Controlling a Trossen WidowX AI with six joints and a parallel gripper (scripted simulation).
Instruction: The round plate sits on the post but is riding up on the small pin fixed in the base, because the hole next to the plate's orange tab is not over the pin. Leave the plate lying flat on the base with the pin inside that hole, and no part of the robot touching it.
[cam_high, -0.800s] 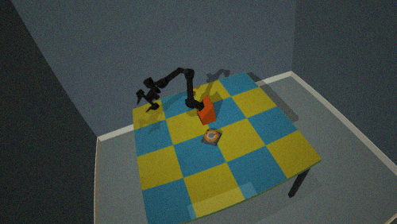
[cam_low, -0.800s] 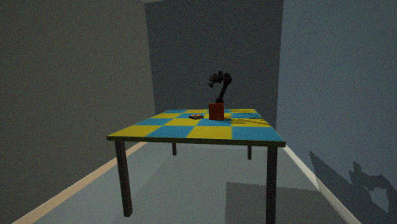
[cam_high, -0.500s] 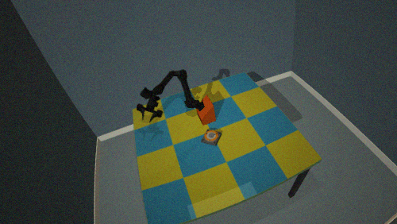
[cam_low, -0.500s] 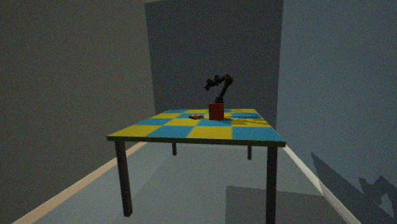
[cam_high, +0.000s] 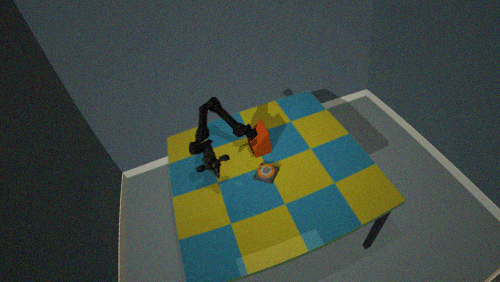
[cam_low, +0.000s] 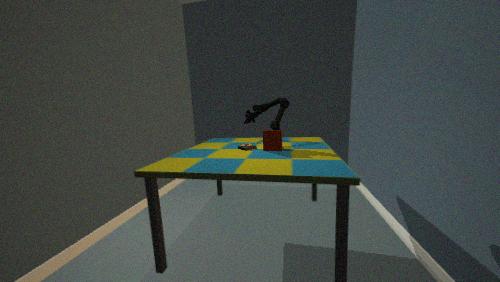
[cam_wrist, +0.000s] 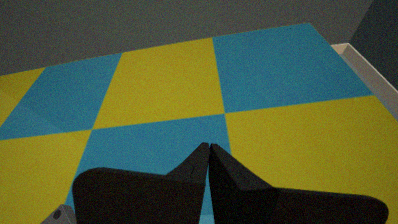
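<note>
Nothing done yet: gripper (cam_high: 218, 167) closed on nothing, well apart from round plate (cam_high: 265, 171) beside orange block (cam_high: 260, 139).

Gripper (cam_low: 248, 119) above checkered table (cam_low: 215, 166)

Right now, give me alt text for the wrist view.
The gripper is shut on nothing, its two dark fingers meeting at the tips in the lower middle. Beyond them lies a blue and yellow checkered table; the plate is out of frame.
</note>
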